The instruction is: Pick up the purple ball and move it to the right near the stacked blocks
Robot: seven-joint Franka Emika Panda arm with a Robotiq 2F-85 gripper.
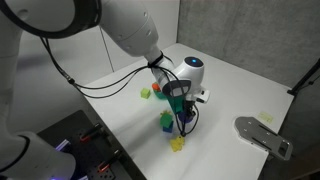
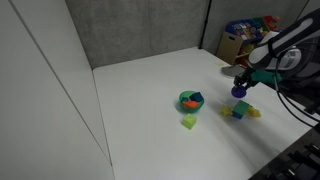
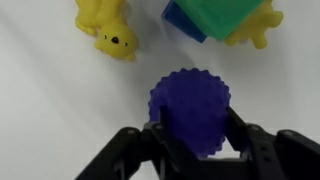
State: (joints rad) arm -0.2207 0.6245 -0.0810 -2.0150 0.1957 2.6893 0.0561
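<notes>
The purple ball (image 3: 190,100), dark purple-blue with a bumpy skin, sits between the two black fingers of my gripper (image 3: 193,124), which is shut on it. In an exterior view the ball (image 2: 238,91) hangs in the gripper (image 2: 240,84) well above the table, beside the stacked blocks (image 2: 238,110). The stack is a green block over a blue one (image 3: 210,18), at the top of the wrist view. In an exterior view the stack (image 1: 167,122) stands next to the gripper (image 1: 183,118); the ball is hard to make out there.
Yellow toy pieces (image 3: 108,30) (image 3: 262,28) lie either side of the stack. A green bowl (image 2: 190,100) with colourful items and a light-green cube (image 2: 189,122) sit mid-table. A grey metal plate (image 1: 262,135) lies near one table edge. A cardboard box (image 2: 240,42) stands beyond the table.
</notes>
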